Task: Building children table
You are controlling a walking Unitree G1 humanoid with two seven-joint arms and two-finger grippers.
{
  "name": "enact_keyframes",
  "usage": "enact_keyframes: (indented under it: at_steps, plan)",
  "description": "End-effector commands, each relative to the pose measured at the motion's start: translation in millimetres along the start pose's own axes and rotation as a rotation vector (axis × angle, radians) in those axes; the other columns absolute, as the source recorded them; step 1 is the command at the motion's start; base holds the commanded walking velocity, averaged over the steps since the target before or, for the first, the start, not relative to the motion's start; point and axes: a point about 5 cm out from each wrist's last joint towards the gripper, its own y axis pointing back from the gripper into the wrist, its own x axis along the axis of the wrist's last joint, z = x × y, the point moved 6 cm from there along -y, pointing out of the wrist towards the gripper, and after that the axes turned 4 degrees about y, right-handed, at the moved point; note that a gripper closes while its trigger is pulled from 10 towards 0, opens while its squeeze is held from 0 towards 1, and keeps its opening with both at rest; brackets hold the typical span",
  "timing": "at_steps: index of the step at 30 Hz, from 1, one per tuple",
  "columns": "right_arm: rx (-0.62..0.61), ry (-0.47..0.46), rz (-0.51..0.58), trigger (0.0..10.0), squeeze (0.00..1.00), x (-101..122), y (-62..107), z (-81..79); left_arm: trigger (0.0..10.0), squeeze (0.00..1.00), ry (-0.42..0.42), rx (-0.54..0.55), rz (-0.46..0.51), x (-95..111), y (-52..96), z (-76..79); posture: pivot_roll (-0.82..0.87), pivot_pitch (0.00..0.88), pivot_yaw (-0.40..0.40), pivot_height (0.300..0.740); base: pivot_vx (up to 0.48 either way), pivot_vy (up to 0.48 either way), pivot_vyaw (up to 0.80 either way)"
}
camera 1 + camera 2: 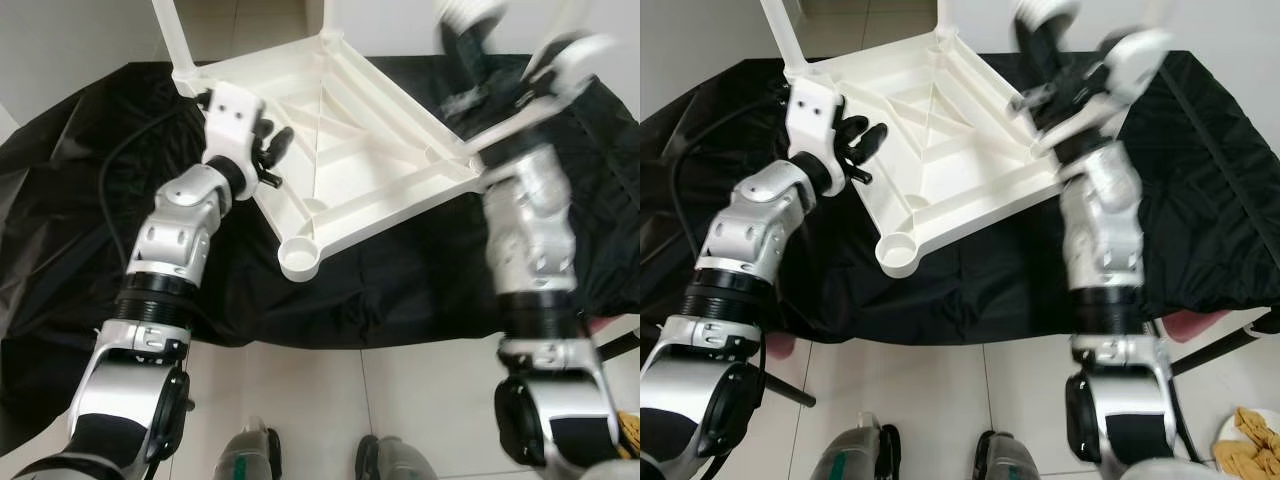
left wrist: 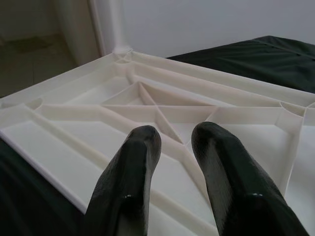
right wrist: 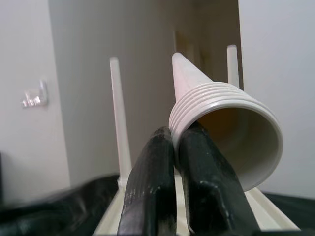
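The white plastic tabletop (image 1: 340, 150) lies upside down on a black cloth (image 1: 80, 200), its ribbed underside (image 2: 147, 103) facing up. Two white legs (image 1: 170, 40) (image 3: 118, 118) stand in its far corners. The round socket (image 1: 300, 258) at the near corner is empty. My left gripper (image 1: 272, 158) (image 2: 174, 135) hovers open over the tabletop's left edge, holding nothing. My right gripper (image 1: 1050, 60) (image 3: 177, 135), blurred, is raised above the tabletop's right side. It is shut on the ridged wide end of a white conical table leg (image 3: 226, 128).
The black cloth hangs over the front edge down to a pale tiled floor (image 1: 330, 400). A black cable (image 1: 125, 150) runs across the cloth at the left. A pink object (image 1: 1190, 325) and something yellow (image 1: 1245, 440) sit at the lower right. My feet (image 1: 860, 455) stand close below.
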Motion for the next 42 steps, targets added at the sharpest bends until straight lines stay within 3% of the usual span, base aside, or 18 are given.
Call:
enact_keyframes:
  at_steps: [1, 2, 5, 19, 22, 24, 26, 30, 31, 32, 37, 42]
  plan:
    - [-0.033, 0.042, -0.034, 10.0, 0.00, -8.4, 5.3, -0.3, 10.0, 0.00, 0.014, 0.045, -0.027, -5.3, 2.7, -10.9, 0.06, 0.060, 0.018, 0.740, 0.000, 0.000, 0.00]
    - [-0.033, 0.042, -0.034, 10.0, 0.00, -8.4, 5.3, -0.3, 10.0, 0.00, 0.014, 0.045, -0.027, -5.3, 2.7, -10.9, 0.06, 0.060, 0.018, 0.740, 0.000, 0.000, 0.00]
    - [-0.077, 0.038, -0.131, 10.0, 0.00, -35.5, 21.6, -1.1, 10.0, 0.00, 0.002, 0.036, -0.045, -10.6, 3.4, -9.4, 0.05, 0.066, 0.026, 0.740, 0.000, 0.000, 0.00]
    - [-0.151, 0.036, -0.175, 10.0, 0.00, -45.8, 34.9, 8.4, 10.0, 0.00, 0.015, -0.004, -0.067, -19.1, -0.3, 1.9, 0.03, 0.071, 0.031, 0.740, 0.000, 0.000, 0.00]
    - [-0.164, 0.028, -0.172, 10.0, 0.00, -49.0, 39.6, 6.1, 10.0, 0.00, 0.039, -0.045, -0.080, -23.4, -0.5, 10.8, 0.03, 0.061, 0.022, 0.740, 0.000, 0.000, 0.00]
    - [-0.169, -0.011, -0.167, 10.0, 0.00, -53.4, 44.8, -2.6, 10.0, 0.00, -0.074, -0.057, -0.089, -32.3, 1.8, 15.1, 0.03, 0.047, 0.014, 0.740, 0.000, 0.000, 0.00]
    - [-0.178, -0.044, -0.174, 10.0, 0.00, -59.3, 47.9, -9.3, 10.0, 0.00, -0.126, -0.013, -0.105, -43.8, 2.5, 9.9, 0.03, 0.035, 0.009, 0.740, 0.000, 0.000, 0.00]
    - [-0.180, -0.052, -0.180, 10.0, 0.00, -62.3, 49.0, -12.1, 10.0, 0.00, -0.113, -0.004, -0.101, -47.2, 3.2, 9.8, 0.03, 0.024, 0.007, 0.740, 0.000, 0.000, 0.00]
    - [-0.182, -0.056, -0.182, 10.0, 0.00, -64.3, 49.3, -13.8, 10.0, 0.21, -0.101, 0.001, -0.091, -48.5, 3.6, 11.0, 0.03, 0.024, 0.007, 0.740, 0.000, 0.000, 0.00]
    - [-0.185, -0.059, -0.177, 10.0, 0.00, -64.5, 48.7, -14.1, 10.0, 1.00, -0.078, -0.001, -0.081, -49.0, 4.0, 13.0, 0.03, 0.017, 0.006, 0.740, 0.000, 0.000, 0.00]
    - [-0.194, -0.062, -0.163, 10.0, 0.00, -64.1, 46.8, -10.6, 10.0, 1.00, -0.079, -0.007, -0.055, -48.8, 4.9, 18.5, 0.04, 0.009, 0.006, 0.740, 0.000, 0.000, 0.00]
    - [-0.210, -0.058, -0.181, 10.0, 0.00, -71.9, 51.5, -7.7, 10.0, 1.00, -0.060, 0.036, -0.008, -42.6, 6.3, 11.7, 0.03, 0.012, 0.016, 0.740, 0.000, 0.000, 0.00]
